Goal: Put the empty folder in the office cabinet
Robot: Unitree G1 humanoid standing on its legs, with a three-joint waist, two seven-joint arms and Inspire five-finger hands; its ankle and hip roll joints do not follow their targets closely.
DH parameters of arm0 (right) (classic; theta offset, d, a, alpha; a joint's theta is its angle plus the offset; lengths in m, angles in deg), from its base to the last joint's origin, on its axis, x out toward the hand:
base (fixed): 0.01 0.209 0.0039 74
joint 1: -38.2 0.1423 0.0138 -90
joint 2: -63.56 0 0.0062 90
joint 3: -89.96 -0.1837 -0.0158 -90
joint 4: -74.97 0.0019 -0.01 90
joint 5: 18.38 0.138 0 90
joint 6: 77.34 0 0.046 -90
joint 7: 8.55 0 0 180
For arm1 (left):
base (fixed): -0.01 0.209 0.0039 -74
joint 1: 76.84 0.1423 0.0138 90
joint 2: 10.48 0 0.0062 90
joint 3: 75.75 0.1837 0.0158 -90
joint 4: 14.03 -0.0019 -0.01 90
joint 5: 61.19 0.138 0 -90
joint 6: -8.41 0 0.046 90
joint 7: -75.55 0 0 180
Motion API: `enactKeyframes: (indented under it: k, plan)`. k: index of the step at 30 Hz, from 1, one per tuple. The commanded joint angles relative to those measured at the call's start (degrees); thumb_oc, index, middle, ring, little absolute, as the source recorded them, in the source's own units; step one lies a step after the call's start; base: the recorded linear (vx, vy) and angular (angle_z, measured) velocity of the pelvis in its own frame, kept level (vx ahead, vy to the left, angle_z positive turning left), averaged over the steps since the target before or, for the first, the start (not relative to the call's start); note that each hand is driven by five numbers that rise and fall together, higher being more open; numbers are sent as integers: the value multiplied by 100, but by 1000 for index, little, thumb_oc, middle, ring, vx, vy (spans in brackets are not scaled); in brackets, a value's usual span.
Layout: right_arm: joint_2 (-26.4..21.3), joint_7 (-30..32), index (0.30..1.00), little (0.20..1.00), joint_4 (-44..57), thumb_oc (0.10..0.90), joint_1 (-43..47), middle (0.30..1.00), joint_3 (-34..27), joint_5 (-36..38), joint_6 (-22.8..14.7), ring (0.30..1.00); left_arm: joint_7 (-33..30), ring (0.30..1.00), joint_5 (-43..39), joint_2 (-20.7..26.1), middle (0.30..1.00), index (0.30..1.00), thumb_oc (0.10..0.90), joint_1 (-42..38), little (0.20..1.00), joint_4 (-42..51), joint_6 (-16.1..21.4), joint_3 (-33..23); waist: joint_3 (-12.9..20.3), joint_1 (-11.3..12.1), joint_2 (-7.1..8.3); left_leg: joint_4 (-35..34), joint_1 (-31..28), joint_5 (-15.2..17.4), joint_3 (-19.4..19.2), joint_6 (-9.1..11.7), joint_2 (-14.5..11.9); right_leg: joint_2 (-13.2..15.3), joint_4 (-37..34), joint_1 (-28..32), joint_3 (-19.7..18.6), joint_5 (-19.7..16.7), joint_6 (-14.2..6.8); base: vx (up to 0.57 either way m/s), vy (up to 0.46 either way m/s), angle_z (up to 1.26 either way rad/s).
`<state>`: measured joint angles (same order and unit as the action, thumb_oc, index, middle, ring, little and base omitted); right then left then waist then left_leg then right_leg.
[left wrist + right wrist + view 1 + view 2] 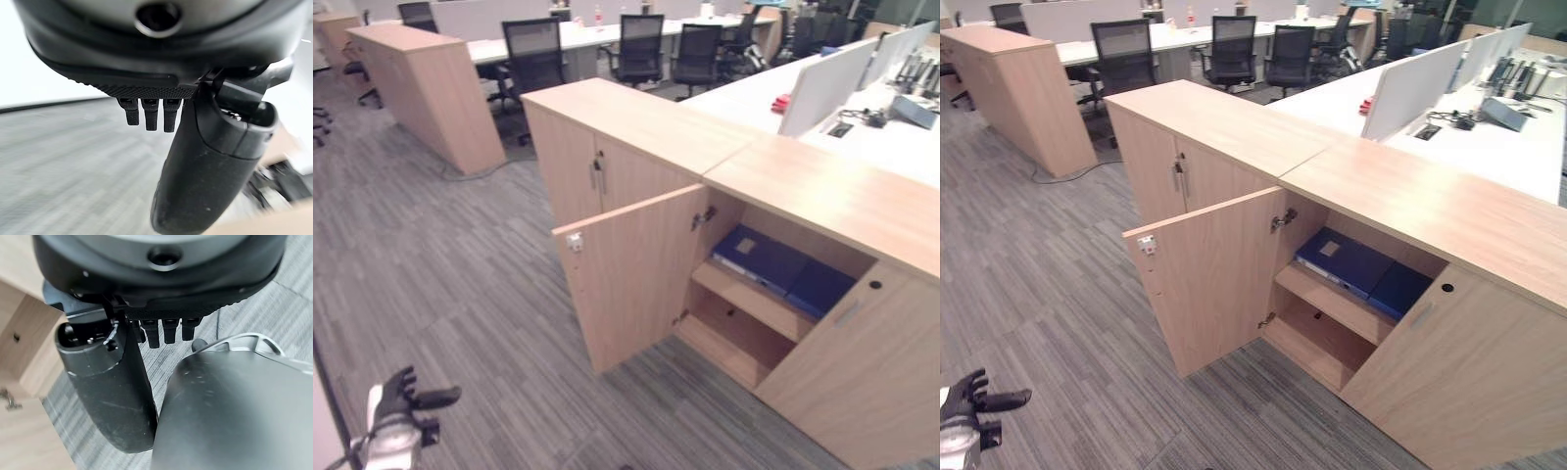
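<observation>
The wooden office cabinet [822, 196] stands with its left door [631, 274] swung open and its right door [867, 382] closed. On its upper shelf lies a blue folder [759, 257] flat, with a darker blue folder [818, 287] beside it. The lower shelf [734, 343] is bare. My left hand [406, 397] hangs low over the carpet, far left of the cabinet, fingers relaxed and holding nothing; its thumb [205, 181] sticks out straight. My right hand [105, 391] hangs by the cabinet's lower corner, fingers straight, nothing in it.
A second cabinet [597, 137] with closed doors joins the open one on its left. A third cabinet [431, 88] stands at the far left. Black office chairs [533, 54] and white desks with dividers [822, 88] lie behind. Grey carpet [460, 274] spreads in front.
</observation>
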<state>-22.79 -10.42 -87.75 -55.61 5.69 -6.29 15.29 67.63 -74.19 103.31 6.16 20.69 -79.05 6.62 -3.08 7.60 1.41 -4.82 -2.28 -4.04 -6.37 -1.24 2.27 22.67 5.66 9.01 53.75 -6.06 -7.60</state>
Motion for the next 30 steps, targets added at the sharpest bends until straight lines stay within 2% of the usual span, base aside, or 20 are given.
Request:
enactKeyframes:
  k: [1, 8, 16, 24, 30]
  plan:
    - [-307, -50, 900, 900, -430, 800, 138, 900, -115, 129, -12, 900, -131, 900, 239, 647, 900, 900, 800, -815, 900, 38, 373, 105, 159, 34, -335, -18, -199, 979, -162, 44, 159, 175, -163, -165, -24, -275, -654, 12, 11, -4]
    - [-551, -150, 900, 900, -569, 800, 108, 900, -343, 167, 43, 900, -120, 900, 624, 1088, 900, 900, 800, -1762, 900, -61, 294, 695, 194, -220, -375, -18, -261, 1034, -330, 59, 169, 139, -260, -178, -148, -388, -707, 26, 24, -9]
    - [-789, -183, 900, 900, -786, 800, 148, 900, -576, 231, 141, 900, -35, 900, 723, 1316, 900, 900, 800, -2478, 900, 48, 305, 1208, 219, -316, -379, -18, -309, 1086, -445, 49, 179, 118, -342, -175, -226, -453, -739, 9, 25, -6]
    - [-1009, -194, 900, 900, -981, 800, 174, 900, -706, 133, 246, 900, 185, 900, 658, 1220, 900, 900, 800, -2867, 900, 547, 351, 1642, 225, -374, -383, -18, -365, 1124, -523, 31, 185, 104, -376, -167, -278, -492, -740, 0, 14, -4]
    - [-1110, -167, 900, 900, -1136, 800, 185, 900, -780, 36, 288, 900, 333, 900, 1143, 778, 900, 900, 800, -2870, 900, 1421, 381, 2144, 205, -426, -369, -18, -426, 1158, -558, 9, 215, 130, -390, -143, -277, -512, -740, -1, 2, -1]
